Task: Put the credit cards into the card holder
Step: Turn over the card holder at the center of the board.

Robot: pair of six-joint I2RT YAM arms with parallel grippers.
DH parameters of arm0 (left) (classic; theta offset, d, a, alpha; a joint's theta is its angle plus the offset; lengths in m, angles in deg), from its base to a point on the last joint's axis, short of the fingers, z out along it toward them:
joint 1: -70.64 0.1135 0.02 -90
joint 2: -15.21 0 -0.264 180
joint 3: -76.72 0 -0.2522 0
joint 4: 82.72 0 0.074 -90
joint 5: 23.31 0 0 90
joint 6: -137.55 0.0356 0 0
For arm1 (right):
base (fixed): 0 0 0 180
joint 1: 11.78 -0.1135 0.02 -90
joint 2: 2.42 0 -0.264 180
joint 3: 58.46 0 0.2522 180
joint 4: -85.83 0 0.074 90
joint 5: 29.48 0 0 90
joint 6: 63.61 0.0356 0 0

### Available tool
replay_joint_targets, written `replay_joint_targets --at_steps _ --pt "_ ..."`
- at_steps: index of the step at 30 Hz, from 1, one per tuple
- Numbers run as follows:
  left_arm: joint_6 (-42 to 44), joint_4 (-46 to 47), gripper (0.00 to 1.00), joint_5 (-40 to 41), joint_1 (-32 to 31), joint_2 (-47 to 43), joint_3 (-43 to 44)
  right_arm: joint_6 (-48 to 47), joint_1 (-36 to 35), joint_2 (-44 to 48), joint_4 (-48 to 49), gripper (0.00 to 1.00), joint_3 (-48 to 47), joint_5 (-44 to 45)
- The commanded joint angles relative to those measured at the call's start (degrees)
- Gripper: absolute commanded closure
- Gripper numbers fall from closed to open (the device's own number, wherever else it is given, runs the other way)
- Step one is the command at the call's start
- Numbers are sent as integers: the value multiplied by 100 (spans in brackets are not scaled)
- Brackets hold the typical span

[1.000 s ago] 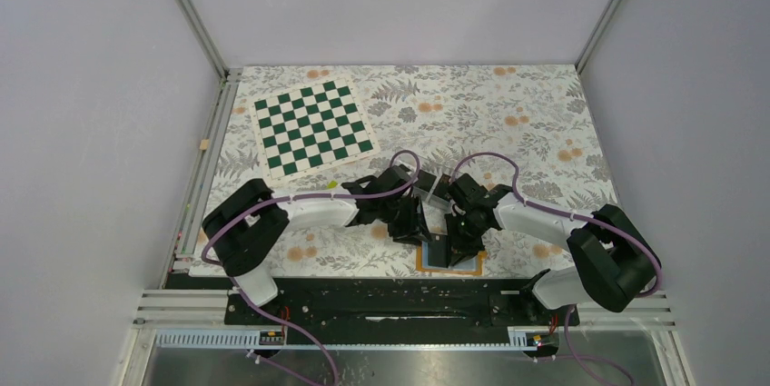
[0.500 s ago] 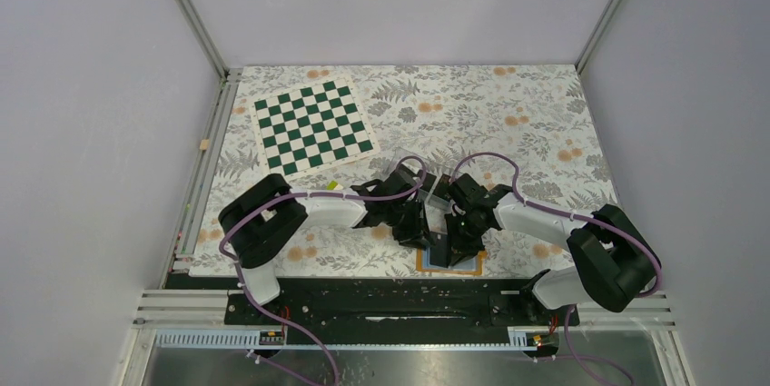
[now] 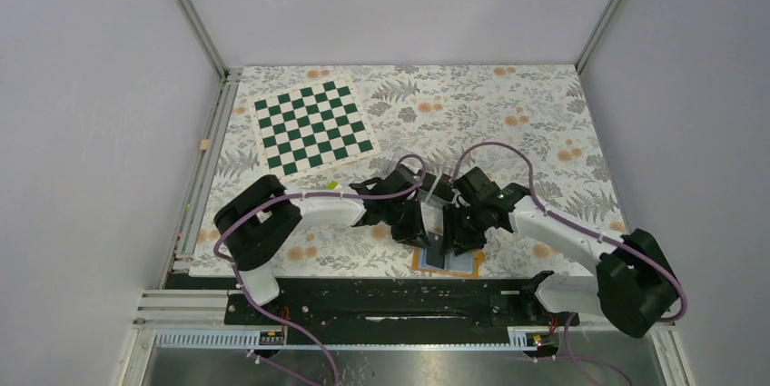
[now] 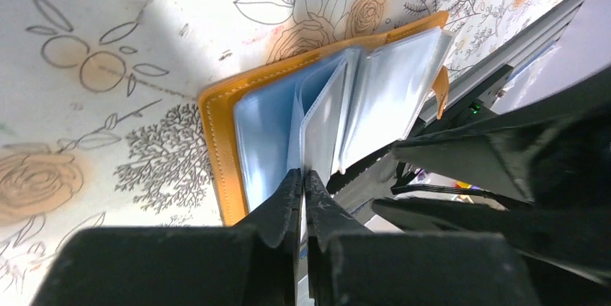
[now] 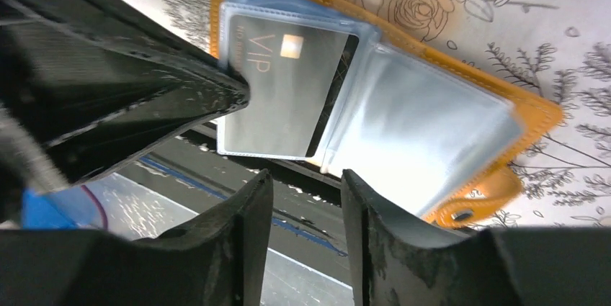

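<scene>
The left gripper [image 4: 303, 176] is clenched, its two fingertips pressed together at the lower edge of a clear sleeve [image 4: 324, 126]. Whether the thin plastic is caught between them cannot be told. The right gripper [image 5: 302, 191] is released: its two fingers stand apart with nothing between them, hovering just above the near edge of the wallet.

Between the two grippers lies the single card holder [image 4: 216, 147] - an orange folding wallet, open flat on the floral tablecloth [image 3: 545, 132] at the near edge of the table. Its light blue pockets and clear sleeves face up. In the right wrist view two sleeves are spread. One holds the only credit card [image 5: 288, 90] in sight, a black one marked VIP, and the other is empty. The snap tab [image 5: 461, 214] sticks out at the wallet's right edge in that view.

Farther out there is one clear plastic box [image 3: 438, 190], mostly hidden between the wrists. One green-and-white chessboard mat [image 3: 313, 127] lies well apart at the far left.

A second earlier the right arm's elbow sat closer in - it has since swung out toward the near right corner. The left arm's elbow has shifted slightly to the right.
</scene>
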Motion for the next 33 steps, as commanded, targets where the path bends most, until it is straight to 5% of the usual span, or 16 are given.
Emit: replay_joint_targets --at_steps 1,11,23,26,29,33 --pt "382 -780 100 320 -22 -413 362 -126 250 594 -436 51 -363 158" --pt "899 -3015 100 1146 -146 -28 1912 -489 1327 1301 -967 45 -340 -45" --pt "1231 -5259 100 2113 -643 1288 3876 -584 1567 1263 -1054 44 -239 -72" --pt "1256 -5419 93 2025 -708 1474 4194 -606 1594 1274 -1055 44 -206 -71" --pt "1263 -5394 70 1918 -786 1509 4358 -615 1618 1268 -1050 44 -168 -63" --pt "1175 -4900 64 1476 -812 1414 4242 -591 1631 1261 -1019 43 -140 -78"
